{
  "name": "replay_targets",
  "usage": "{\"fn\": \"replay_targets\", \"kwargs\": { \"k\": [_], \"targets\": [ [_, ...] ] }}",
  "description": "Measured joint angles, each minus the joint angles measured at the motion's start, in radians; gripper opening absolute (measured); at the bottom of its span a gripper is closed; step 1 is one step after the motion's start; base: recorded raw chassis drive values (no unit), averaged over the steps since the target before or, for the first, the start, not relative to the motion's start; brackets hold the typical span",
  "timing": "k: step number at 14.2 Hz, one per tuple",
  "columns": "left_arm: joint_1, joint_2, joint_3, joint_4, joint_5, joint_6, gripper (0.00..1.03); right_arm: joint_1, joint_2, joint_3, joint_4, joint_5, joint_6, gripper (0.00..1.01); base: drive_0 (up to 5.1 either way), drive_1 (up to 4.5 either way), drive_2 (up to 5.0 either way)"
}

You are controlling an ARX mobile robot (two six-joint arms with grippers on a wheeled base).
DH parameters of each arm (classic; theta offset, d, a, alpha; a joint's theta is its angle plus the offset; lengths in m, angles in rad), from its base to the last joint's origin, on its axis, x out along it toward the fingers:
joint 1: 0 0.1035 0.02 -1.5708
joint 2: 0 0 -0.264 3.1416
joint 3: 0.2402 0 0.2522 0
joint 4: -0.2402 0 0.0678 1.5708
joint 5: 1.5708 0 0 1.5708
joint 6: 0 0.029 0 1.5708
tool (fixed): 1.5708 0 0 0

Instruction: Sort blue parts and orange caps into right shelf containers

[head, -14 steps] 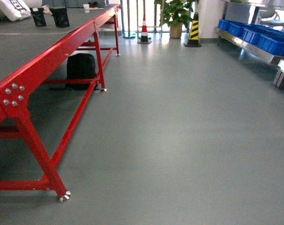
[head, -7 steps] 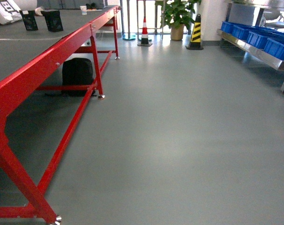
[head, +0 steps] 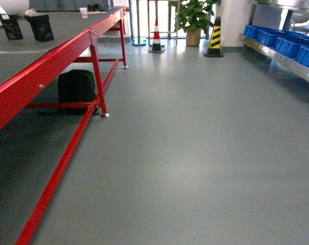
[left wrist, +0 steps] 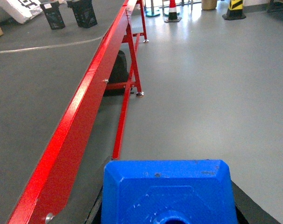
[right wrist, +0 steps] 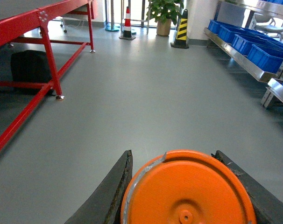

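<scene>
In wrist views only — left claw (left wrist: 167,205) grips blue part (left wrist: 168,191); right claw (right wrist: 179,191) grips orange cap (right wrist: 188,191).

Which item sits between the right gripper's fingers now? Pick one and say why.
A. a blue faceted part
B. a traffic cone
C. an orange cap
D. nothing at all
C: in the right wrist view an orange cap fills the space between the right gripper's dark fingers, while the blue part appears in the left wrist view instead.

Blue part (left wrist: 167,191) and orange cap (right wrist: 188,191) low in wrist views, seemingly clamped; blue containers (head: 287,43) on shelf (head: 277,56).
</scene>
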Motion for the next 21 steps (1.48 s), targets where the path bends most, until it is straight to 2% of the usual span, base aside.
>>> {"fn": "replay_targets", "kwargs": {
  "k": [21],
  "targets": [
    [0.001, 0.000, 0.000, 0.001, 0.000, 0.000, 0.44, 0.000, 0.000, 0.000, 0.000, 0.000, 0.000, 0.43, 0.1, 4.45, -4.2]
  ]
}}
